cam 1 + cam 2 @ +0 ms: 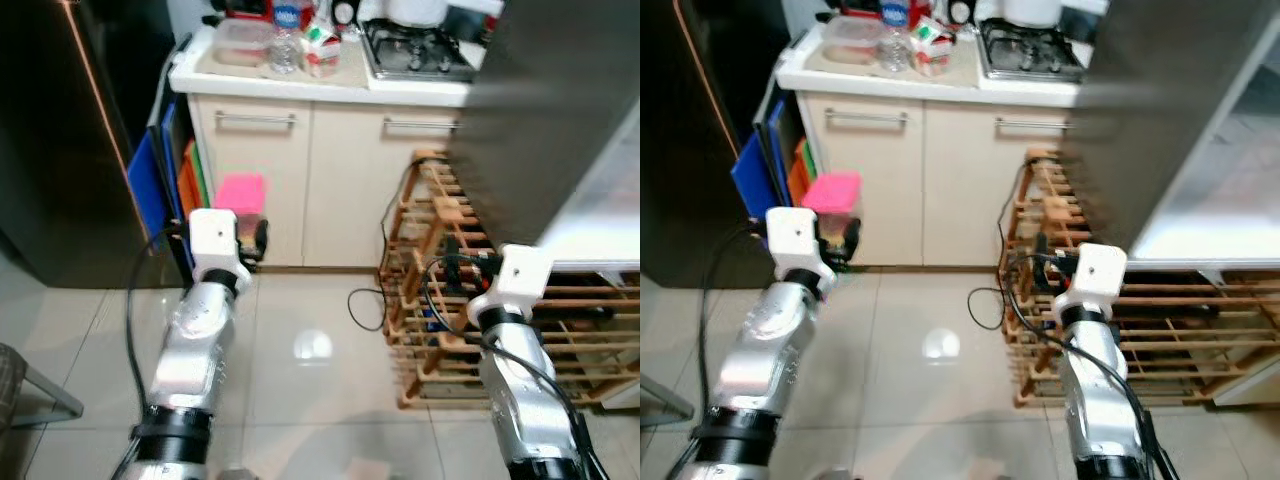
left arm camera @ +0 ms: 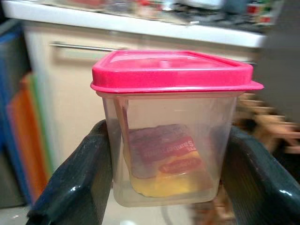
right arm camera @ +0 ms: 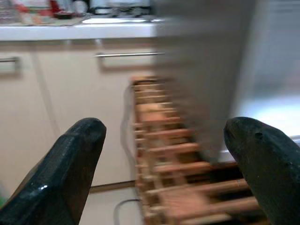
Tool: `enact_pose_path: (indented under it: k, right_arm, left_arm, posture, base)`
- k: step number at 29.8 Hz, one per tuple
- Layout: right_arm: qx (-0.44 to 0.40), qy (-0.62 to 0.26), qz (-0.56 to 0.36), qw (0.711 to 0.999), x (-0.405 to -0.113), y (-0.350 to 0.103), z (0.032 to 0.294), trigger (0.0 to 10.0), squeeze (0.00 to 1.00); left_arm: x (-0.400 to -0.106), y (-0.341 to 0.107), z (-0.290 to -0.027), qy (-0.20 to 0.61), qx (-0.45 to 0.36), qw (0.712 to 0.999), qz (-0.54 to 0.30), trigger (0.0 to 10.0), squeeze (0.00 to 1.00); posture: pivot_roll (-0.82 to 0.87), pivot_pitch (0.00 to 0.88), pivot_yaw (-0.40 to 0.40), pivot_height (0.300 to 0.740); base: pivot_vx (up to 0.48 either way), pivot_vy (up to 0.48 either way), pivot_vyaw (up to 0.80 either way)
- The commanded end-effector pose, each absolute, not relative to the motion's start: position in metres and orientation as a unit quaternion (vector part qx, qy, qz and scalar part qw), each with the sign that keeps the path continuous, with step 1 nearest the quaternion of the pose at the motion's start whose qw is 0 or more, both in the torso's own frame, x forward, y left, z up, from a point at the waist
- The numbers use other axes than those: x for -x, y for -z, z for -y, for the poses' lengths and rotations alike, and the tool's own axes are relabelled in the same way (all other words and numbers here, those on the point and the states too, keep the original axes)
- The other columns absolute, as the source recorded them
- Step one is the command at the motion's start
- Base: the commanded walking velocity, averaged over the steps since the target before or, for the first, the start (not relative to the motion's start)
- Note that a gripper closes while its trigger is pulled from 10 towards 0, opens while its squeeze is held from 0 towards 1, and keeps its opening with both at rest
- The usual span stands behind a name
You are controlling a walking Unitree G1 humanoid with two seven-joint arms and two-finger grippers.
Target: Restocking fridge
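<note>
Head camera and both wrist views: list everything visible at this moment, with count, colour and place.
Clear plastic container with pink lid: one, held between the left gripper's fingers, packets inside.
Cream cabinet: one, two metal handles, ahead under a white countertop.
Gas hob: one, dark, on the countertop's right.
Clear lidded tub: one, on the countertop's left, beside a clear bottle and small cartons.
Wooden slatted rack: one, brown, on the floor right of the cabinet.
Flat boards: several, blue, orange, green, upright left of the cabinet.
Grey door panel: one, upper right.
Black cable: one, on the tiled floor.
Left gripper: shut on the container.
Right gripper: open, facing the rack.
</note>
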State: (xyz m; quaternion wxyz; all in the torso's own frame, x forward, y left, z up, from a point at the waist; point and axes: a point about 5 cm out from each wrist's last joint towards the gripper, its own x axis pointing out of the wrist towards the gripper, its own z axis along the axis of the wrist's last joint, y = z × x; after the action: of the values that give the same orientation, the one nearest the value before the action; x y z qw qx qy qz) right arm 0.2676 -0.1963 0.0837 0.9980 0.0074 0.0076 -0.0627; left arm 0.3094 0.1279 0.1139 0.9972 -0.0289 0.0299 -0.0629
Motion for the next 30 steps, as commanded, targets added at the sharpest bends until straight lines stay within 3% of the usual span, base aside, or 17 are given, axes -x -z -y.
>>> enact_pose_path:
  k: [1, 12, 30]
  right_arm:
    - [-0.014, 0.053, -0.006, 0.998, -0.269, -0.082, 0.193, 10.0, 0.00]
    - [-0.014, 0.050, 0.002, 0.999, -0.271, -0.084, 0.192, 10.0, 0.00]
    - [-0.016, 0.049, -0.001, 0.999, -0.272, -0.080, 0.189, 10.0, 0.00]
  left_arm:
    - [-0.310, -0.111, -0.134, 0.056, 0.023, 0.998, -0.034, 10.0, 0.00]
    - [-0.315, -0.117, -0.131, 0.063, 0.003, 0.998, -0.015, 10.0, 0.00]
    - [-0.323, -0.119, -0.130, 0.061, 0.001, 0.998, -0.012, 10.0, 0.00]
  posture:
    - [0.06, 0.000, -0.026, 0.740]
    - [0.05, 0.000, -0.020, 0.740]
    - [0.05, 0.000, -0.007, 0.740]
  base:
    - [0.000, -0.461, 0.00]
    - [0.000, -0.451, 0.00]
    - [0.277, -0.388, 0.00]
